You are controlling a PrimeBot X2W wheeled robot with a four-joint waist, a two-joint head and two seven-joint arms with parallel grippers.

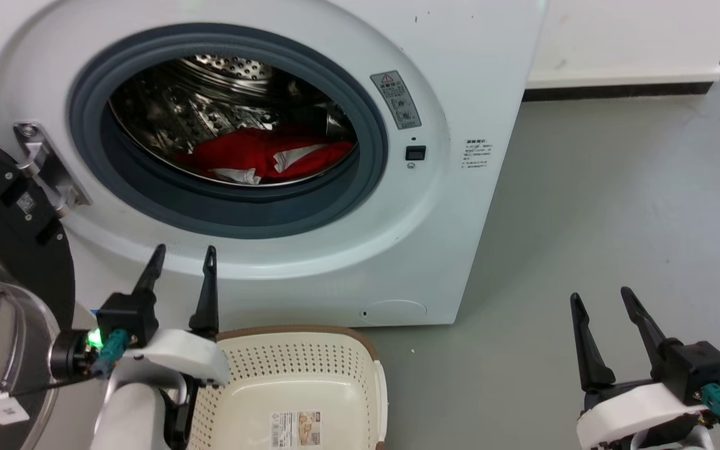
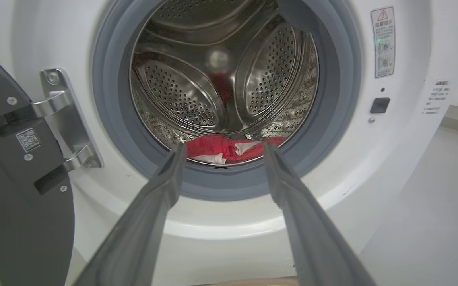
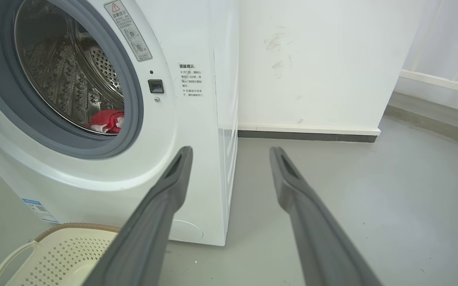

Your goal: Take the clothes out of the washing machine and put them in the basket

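Observation:
The red clothes [image 1: 269, 156] with white patches lie at the bottom of the steel drum of the white washing machine [image 1: 454, 206], whose door [image 1: 4, 262] hangs open at the left. From the left wrist, the clothes [image 2: 229, 147] show past the grey gasket, between my fingertips. My left gripper [image 1: 185, 255] is open and empty, just below the porthole and above the basket [image 1: 297, 387]. The cream basket stands on the floor in front of the machine. My right gripper [image 1: 600, 297] is open and empty, over the floor to the right of the machine. The basket [image 3: 54, 254] also shows at the right wrist view's lower left.
Grey floor [image 1: 616, 206] stretches right of the machine. A white wall with a dark skirting [image 1: 616, 90] runs behind it. The open door's hinge [image 1: 47, 165] sits left of the porthole.

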